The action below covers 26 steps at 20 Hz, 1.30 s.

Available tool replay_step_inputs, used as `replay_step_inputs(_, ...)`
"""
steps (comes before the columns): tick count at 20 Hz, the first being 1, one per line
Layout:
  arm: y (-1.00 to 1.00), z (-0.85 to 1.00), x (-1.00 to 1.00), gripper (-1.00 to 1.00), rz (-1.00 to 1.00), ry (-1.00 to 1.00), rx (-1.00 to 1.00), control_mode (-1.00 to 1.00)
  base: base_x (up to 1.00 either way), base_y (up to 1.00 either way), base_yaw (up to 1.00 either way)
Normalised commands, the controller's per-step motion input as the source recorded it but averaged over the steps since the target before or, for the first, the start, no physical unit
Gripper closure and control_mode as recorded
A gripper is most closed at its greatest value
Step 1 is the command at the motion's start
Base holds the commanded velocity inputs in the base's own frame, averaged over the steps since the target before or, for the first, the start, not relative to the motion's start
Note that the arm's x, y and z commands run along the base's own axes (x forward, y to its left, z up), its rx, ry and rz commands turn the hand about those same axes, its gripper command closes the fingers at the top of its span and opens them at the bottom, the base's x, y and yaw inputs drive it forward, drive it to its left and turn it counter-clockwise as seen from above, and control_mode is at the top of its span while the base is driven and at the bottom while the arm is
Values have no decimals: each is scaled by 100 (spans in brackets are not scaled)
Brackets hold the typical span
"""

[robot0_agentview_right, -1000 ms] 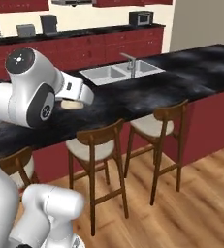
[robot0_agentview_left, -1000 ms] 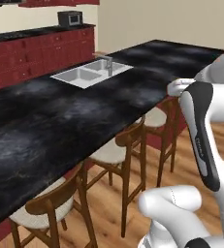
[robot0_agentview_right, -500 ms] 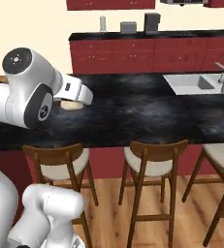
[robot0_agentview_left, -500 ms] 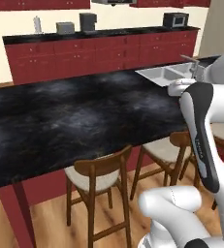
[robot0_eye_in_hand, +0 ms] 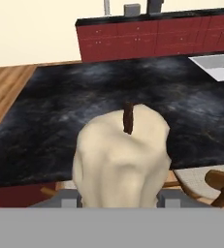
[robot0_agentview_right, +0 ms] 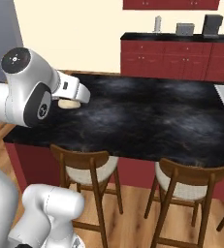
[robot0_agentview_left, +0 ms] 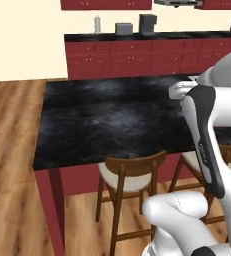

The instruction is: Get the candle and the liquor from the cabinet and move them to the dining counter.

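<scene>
Hand view shows the candle [robot0_eye_in_hand: 120,157] filling the lower centre of the frame, its dark wick [robot0_eye_in_hand: 128,117] upright, seated between the gripper [robot0_eye_in_hand: 117,196] tips at the bottom edge; the jaws are clamped on its base. In the right base view a cream edge of the candle [robot0_agentview_right: 69,103] shows at centre left, just under the arm's forearm and in front of the near left end of the dining counter [robot0_agentview_right: 147,121].

Change noted: both base views have swung compared with half a second ago. The sink [robot0_eye_in_hand: 215,66], then at mid-right of the left base view, is now all but off its right edge, and the counter's end with open wooden floor [robot0_agentview_left: 12,130] has come into the left of that frame. This is base travel, not movement of the objects; the grip looks unaltered.

Judgement: the candle is in carry, still short of the counter top and not yet set down. The liquor remains to be fetched.
</scene>
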Motion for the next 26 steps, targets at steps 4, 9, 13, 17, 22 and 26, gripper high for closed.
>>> replay_step_inputs(4,0,0,0,100,0,0,0,100,23,35,0)
replay_step_inputs(9,0,0,0,100,0,0,0,100,39,32,-6)
replay_step_inputs(13,0,0,0,100,0,0,0,100,49,26,-11)
replay_step_inputs(17,0,0,0,100,0,0,0,100,54,15,-7)
replay_step_inputs(22,0,0,0,100,0,0,0,100,51,13,-5)
replay_step_inputs(26,0,0,0,100,0,0,0,100,51,6,-1)
